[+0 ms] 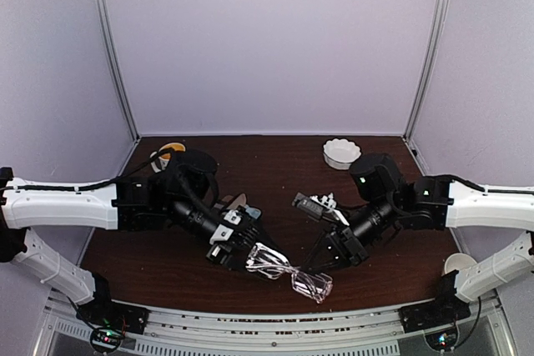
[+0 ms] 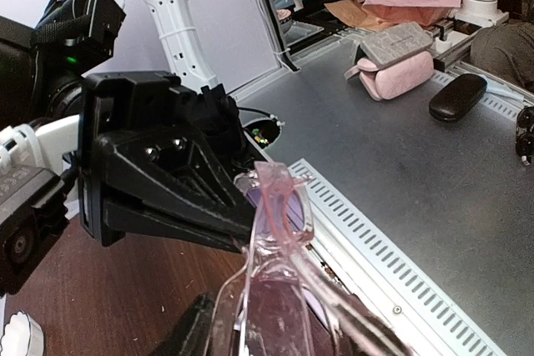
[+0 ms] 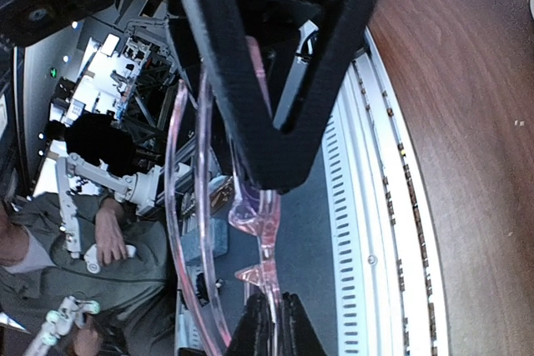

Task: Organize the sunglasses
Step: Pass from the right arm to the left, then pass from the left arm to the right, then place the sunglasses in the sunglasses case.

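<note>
The pink sunglasses (image 1: 292,274), thin clear-pink frame and clear lenses, hang well above the table's near edge between both grippers. My left gripper (image 1: 254,258) grips their left end; in the left wrist view the sunglasses (image 2: 279,231) run down from its fingertips (image 2: 188,331). My right gripper (image 1: 322,264) is shut on the other end; the right wrist view shows its fingertips (image 3: 260,329) pinched on the thin pink frame (image 3: 265,243). A dark item with pale bits (image 1: 313,204) beside the right wrist is the arm's own camera.
A white scalloped bowl (image 1: 342,153) stands at the back right, a yellow-and-white round thing (image 1: 171,152) at the back left. A tan case (image 1: 238,202) peeks out behind the left arm. A white cup (image 1: 459,264) sits at the right edge. A slotted metal rail (image 1: 275,323) borders the near edge.
</note>
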Controlling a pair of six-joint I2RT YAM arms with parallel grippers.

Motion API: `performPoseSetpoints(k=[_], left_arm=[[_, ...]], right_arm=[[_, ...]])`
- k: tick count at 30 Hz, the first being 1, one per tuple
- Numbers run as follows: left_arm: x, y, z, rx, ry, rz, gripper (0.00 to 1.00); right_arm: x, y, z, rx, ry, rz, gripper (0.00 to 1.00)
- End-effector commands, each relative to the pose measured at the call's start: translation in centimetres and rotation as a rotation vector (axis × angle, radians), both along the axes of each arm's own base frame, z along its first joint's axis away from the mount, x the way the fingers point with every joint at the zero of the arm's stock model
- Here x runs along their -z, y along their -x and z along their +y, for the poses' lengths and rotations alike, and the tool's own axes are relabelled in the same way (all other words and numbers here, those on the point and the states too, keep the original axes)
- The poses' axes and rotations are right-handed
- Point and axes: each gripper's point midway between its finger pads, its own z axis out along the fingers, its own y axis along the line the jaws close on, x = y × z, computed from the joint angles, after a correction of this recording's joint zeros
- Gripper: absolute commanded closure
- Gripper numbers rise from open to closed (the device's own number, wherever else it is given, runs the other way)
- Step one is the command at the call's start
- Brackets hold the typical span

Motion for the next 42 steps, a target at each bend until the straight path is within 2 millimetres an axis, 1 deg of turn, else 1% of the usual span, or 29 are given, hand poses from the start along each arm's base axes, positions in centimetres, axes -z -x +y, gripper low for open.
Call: performPoseSetpoints(k=[1, 4, 6, 8, 10, 11, 13, 15, 17, 20, 22, 25, 26, 27, 28, 29, 31, 33, 35, 38, 40, 42], left_arm=[[-1.2, -0.5, -0.8, -0.009, 0.040, -0.044, 0.70], [-0.7, -0.8, -0.9, -0.023, 0.025, -0.054, 0.70], [-0.5, -1.0, -0.9, -0.036, 0.015, -0.058, 0.66], [-0.4, -1.2, -0.9, -0.048, 0.006, -0.061, 0.57], [-0.4, -1.3, -0.7, -0.060, 0.007, -0.069, 0.46], [-0.4, -1.4, -0.6, -0.072, 0.010, -0.074, 0.42], [-0.5, -1.7, -0.4, -0.098, 0.014, -0.087, 0.37], [-0.5, -2.1, -0.1, -0.129, 0.014, -0.103, 0.28], [-0.6, -2.3, 0.4, -0.157, 0.018, -0.119, 0.24], [-0.9, -2.9, 1.1, -0.214, 0.028, -0.143, 0.23], [-1.2, -3.9, 1.5, -0.285, 0.041, -0.156, 0.23], [-1.7, -6.6, 2.1, -0.466, 0.069, -0.180, 0.21], [-1.5, -7.6, 2.4, -0.537, 0.072, -0.188, 0.20], [-2.1, -9.2, 2.9, -0.641, 0.095, -0.192, 0.19], [-2.4, -10.3, 3.4, -0.722, 0.101, -0.172, 0.18], [-3.1, -11.4, 4.0, -0.808, 0.116, -0.145, 0.14], [-3.9, -12.9, 4.9, -0.936, 0.131, -0.081, 0.03], [-4.2, -13.7, 5.5, -1.000, 0.127, -0.038, 0.02], [-4.4, -13.9, 5.5, -1.022, 0.117, -0.009, 0.02], [-5.5, -14.5, 5.5, -1.081, 0.121, 0.077, 0.02], [-6.2, -14.3, 5.3, -1.082, 0.124, 0.150, 0.02], [-7.0, -13.9, 4.8, -1.063, 0.140, 0.219, 0.02]], right_arm=[[0.0, 0.2, 0.3, -0.015, -0.018, -0.002, 1.00], [0.2, 0.4, 0.4, -0.020, -0.018, 0.003, 1.00], [0.1, 0.3, 0.5, -0.016, -0.024, 0.003, 1.00], [0.0, 0.2, 0.6, -0.010, -0.026, 0.001, 1.00], [0.0, -0.1, 0.7, 0.002, -0.023, -0.006, 1.00], [0.0, -0.2, 0.7, 0.010, -0.020, -0.012, 1.00], [0.1, -0.6, 0.7, 0.032, -0.006, -0.032, 1.00], [0.0, -1.0, 0.6, 0.060, 0.001, -0.053, 1.00], [-0.3, -1.3, 0.5, 0.084, -0.004, -0.073, 1.00], [-0.5, -1.6, 0.2, 0.112, -0.012, -0.094, 1.00], [-0.7, -1.9, 0.0, 0.135, -0.015, -0.108, 1.00], [-0.8, -2.7, -0.3, 0.183, -0.011, -0.120, 1.00], [-1.0, -2.9, -0.4, 0.199, -0.014, -0.125, 1.00], [-1.1, -3.2, -0.6, 0.220, -0.014, -0.132, 1.00], [-1.3, -3.4, -0.7, 0.235, -0.021, -0.137, 1.00], [-1.7, -3.7, -0.8, 0.256, -0.029, -0.144, 1.00], [-2.4, -4.8, -1.1, 0.323, -0.036, -0.166, 1.00], [-3.1, -6.3, -1.6, 0.403, -0.039, -0.189, 1.00], [-3.9, -7.8, -2.1, 0.488, -0.040, -0.202, 1.00], [-5.2, -10.0, -3.0, 0.622, -0.050, -0.213, 1.00], [-6.1, -11.1, -3.5, 0.704, -0.073, -0.211, 1.00], [-7.2, -11.8, -3.7, 0.754, -0.106, -0.204, 1.00]])
